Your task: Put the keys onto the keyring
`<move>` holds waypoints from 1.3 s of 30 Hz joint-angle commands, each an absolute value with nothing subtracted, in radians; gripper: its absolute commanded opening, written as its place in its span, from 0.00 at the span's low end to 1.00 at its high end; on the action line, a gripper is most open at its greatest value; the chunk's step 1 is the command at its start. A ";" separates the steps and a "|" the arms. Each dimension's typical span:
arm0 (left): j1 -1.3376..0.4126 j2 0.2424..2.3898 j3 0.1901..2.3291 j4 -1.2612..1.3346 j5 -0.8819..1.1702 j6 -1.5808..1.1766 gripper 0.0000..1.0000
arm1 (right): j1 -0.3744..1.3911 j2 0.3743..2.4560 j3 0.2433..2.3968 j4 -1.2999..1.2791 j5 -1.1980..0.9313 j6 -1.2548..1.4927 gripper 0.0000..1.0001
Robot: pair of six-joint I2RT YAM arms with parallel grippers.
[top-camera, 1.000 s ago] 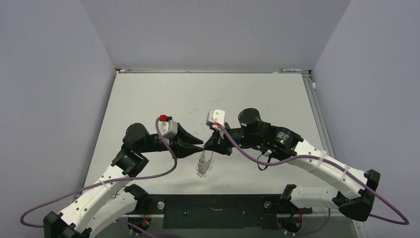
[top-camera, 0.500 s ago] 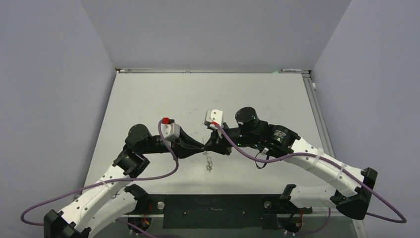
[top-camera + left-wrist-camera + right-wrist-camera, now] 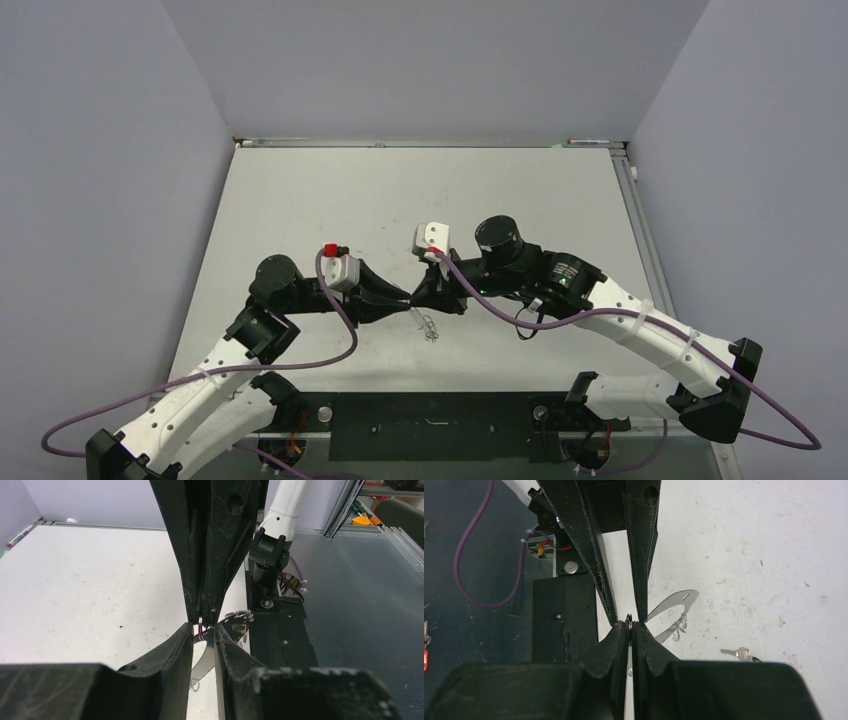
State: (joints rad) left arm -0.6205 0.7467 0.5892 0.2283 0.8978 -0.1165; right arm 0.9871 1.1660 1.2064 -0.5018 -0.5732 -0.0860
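Top external view: the two arms meet tip to tip over the middle of the white desk [image 3: 400, 190], the left pincer [image 3: 404, 300] pointing right and the right pincer [image 3: 416, 298] pointing left, their tips touching or almost so. The keyring [image 3: 428, 326] dangles just below that meeting point, well above the desk, a small tangle of silver wire and loops. In the right wrist view the right pincer [image 3: 630, 628] is pressed together on a small silver ring at the top of the keyring [image 3: 673, 606], whose curved silver piece and little loops hang to the right of the fingers. The left pincer [image 3: 626, 615] comes down from above onto the same spot, its two fingers a narrow gap apart. The left wrist view agrees: the left pincer [image 3: 202, 632] stands slightly spread, with the small ring in the gap; whether its pads touch the ring I cannot tell. Loops of the keyring [image 3: 239, 616] show just to the right. One key [image 3: 738, 653] lies flat on the desk, apart from both pincers.
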 commanded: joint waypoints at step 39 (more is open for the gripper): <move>-0.621 0.614 0.415 0.803 0.812 -0.382 0.00 | 0.938 0.954 1.107 -0.098 -0.573 0.046 0.55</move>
State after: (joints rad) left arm -0.6201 0.6281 0.4377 0.5362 0.8562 -0.2543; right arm 0.9527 1.0245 1.1667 -0.2699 -0.5697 -0.0151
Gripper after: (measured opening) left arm 0.006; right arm 0.588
